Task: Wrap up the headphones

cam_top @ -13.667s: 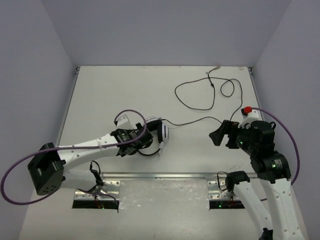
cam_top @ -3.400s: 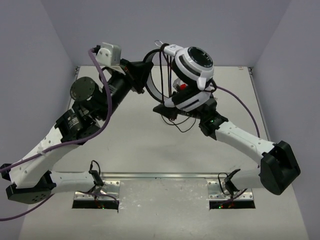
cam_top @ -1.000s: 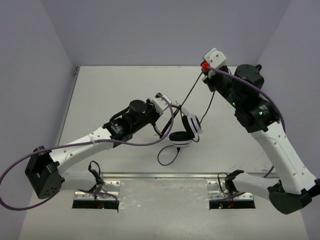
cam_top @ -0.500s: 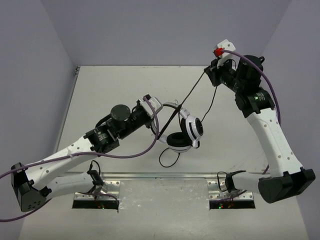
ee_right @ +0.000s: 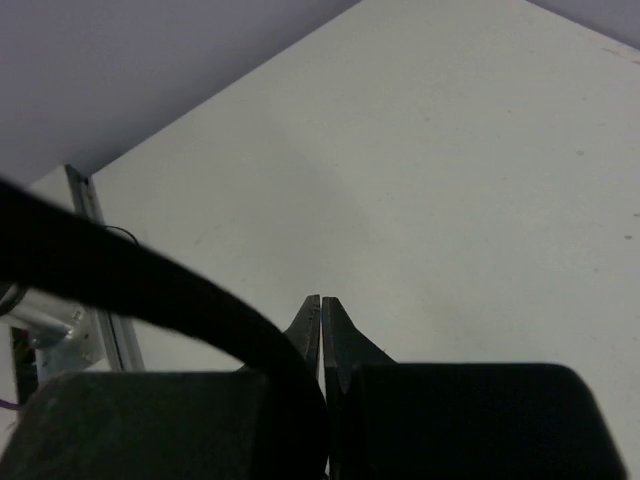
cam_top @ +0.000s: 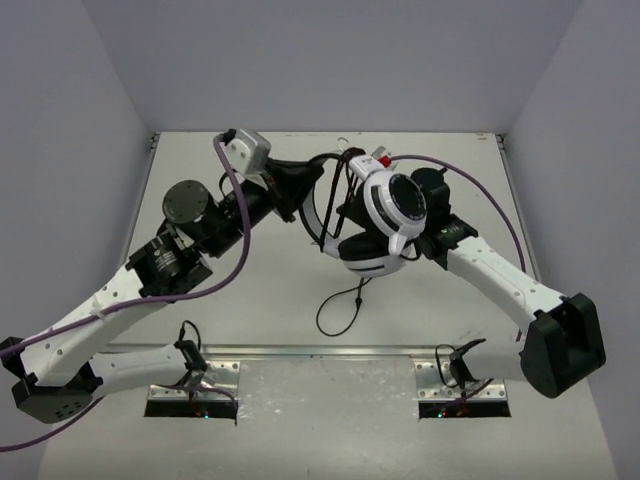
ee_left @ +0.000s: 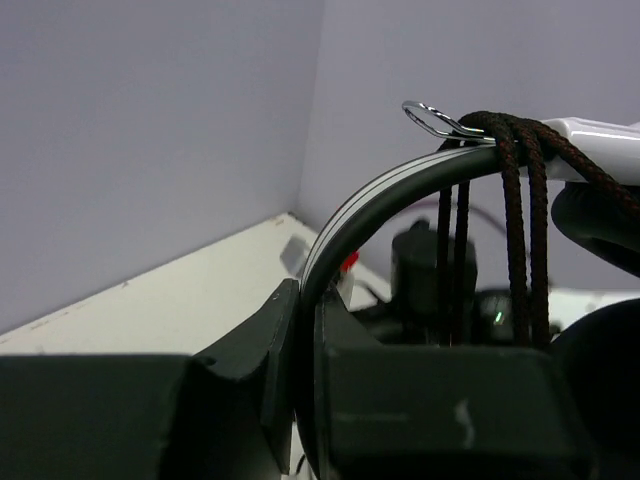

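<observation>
The headphones [cam_top: 393, 208] hang in the air above the table's middle, one white-and-black ear cup facing the top camera. My left gripper [cam_top: 303, 184] is shut on their thin black headband [ee_left: 372, 193], which arches up out of the jaws. Several turns of the black cord [ee_left: 512, 150] are wound round the band near its metal loop [ee_left: 433, 118]. A slack loop of cord [cam_top: 334, 318] hangs down to the table. My right gripper [ee_right: 321, 302] is shut, and a blurred dark strand [ee_right: 140, 275] runs across its left finger into the jaws. In the top view its fingertips show past the ear cup.
The right arm's wrist [cam_top: 432, 190] sits right behind the ear cup, close to the left arm's fingers. Thick purple cables [cam_top: 228, 210] trail along both arms. Metal mounting plates [cam_top: 210, 385] lie at the table's near edge. Grey walls close three sides.
The left arm has lifted the headphones up and toward the back. The right arm has swung from the back right in behind the ear cup, and the cord that was taut now hangs slack.
</observation>
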Controlling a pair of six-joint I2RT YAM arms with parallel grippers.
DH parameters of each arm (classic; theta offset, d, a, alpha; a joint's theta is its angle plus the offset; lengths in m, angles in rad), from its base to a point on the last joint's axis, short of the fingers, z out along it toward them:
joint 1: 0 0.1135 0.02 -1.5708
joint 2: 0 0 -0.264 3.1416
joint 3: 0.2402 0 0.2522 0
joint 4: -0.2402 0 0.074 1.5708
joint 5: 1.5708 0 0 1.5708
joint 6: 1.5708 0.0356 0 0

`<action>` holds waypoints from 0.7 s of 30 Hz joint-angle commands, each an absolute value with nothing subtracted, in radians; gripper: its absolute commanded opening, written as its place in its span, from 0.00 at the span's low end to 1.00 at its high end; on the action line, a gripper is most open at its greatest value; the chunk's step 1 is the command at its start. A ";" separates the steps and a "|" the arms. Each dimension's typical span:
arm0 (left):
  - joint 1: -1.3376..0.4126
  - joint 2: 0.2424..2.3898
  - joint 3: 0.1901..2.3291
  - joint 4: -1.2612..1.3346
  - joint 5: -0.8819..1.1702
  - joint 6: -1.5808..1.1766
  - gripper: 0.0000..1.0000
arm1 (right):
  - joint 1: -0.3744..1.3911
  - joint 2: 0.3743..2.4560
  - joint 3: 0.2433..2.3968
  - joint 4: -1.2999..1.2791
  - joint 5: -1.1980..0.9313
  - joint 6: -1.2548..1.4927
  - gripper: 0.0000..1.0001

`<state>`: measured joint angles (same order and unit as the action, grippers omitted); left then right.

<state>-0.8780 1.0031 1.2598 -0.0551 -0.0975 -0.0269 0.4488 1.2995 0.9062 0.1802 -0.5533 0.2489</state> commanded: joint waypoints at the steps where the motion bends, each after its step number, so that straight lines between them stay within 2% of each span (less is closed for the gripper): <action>1: -0.888 0.994 1.408 0.160 -0.316 -0.244 0.00 | 0.492 1.285 0.825 0.484 -0.609 0.426 0.02; 7: -0.888 1.095 1.577 0.095 -0.633 -0.285 0.00 | 0.636 1.298 0.710 0.645 -0.583 0.476 0.02; 13: -0.885 1.285 1.830 -0.073 -0.793 -0.154 0.00 | 0.683 1.243 0.565 0.718 -0.528 0.471 0.01; 17: -0.798 1.403 1.968 -0.219 -0.750 -0.156 0.00 | 0.706 1.134 0.477 0.648 -0.480 0.422 0.01; 21: -0.602 1.476 2.040 -0.363 -0.600 -0.262 0.00 | 0.768 1.004 0.430 0.546 -0.405 0.329 0.01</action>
